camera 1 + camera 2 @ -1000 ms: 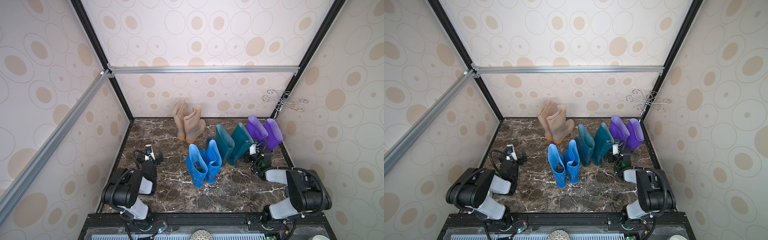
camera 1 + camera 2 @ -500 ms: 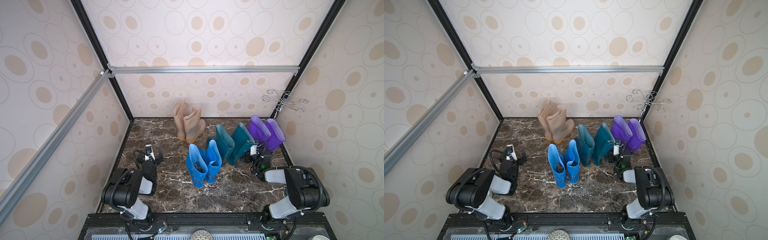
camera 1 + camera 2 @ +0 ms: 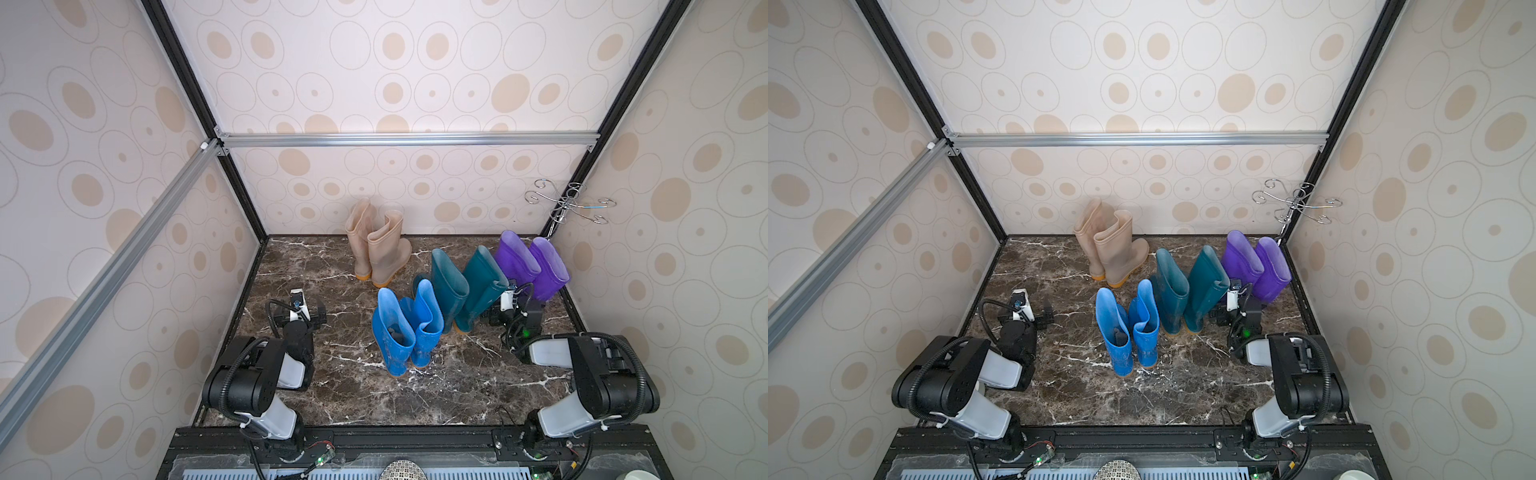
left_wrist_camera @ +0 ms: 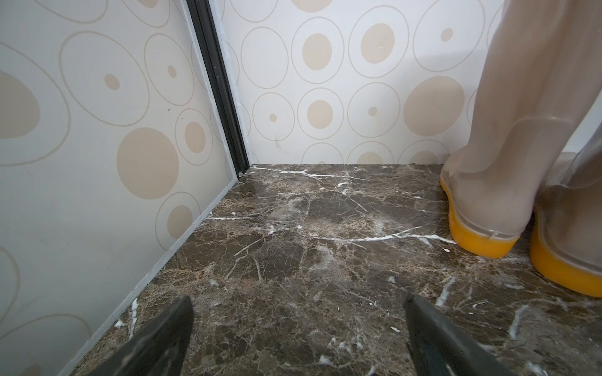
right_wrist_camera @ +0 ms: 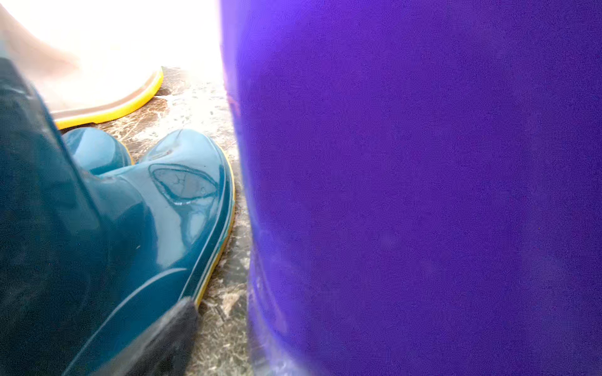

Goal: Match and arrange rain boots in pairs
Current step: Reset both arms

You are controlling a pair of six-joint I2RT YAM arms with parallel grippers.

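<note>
Boots: eight glossy calf-high rubber rain boots with orange-yellow soles stand upright in four colour-matched pairs on the dark brown marble floor [image 3: 332,266].
Beige: the beige pair [image 3: 384,249] stands at far centre, close to the back wall, its two boots touching.
Blue: the bright blue pair [image 3: 390,332] stands at near centre, side by side.
Teal: the dark teal pair [image 3: 446,282] stands just right of the blue pair and a little farther back.
Purple: the purple pair [image 3: 548,270] stands in the far right corner, beside the right wall.
Left arm: the left gripper [image 4: 298,301] sits low over bare floor at the left, jaws spread wide with nothing between them. The beige pair stands well apart from it, farther back and to its right.
Right arm: the right gripper [image 3: 515,312] sits low between the dark teal pair and the purple pair, jaws spread wide and clamped on nothing visible.
Right wrist view: a purple boot shaft fills most of the picture, very close. One dark fingertip [image 5: 172,328] lies just beside a teal boot's yellow sole edge. The other finger is hidden behind the purple boot, so contact there cannot be told.
</note>
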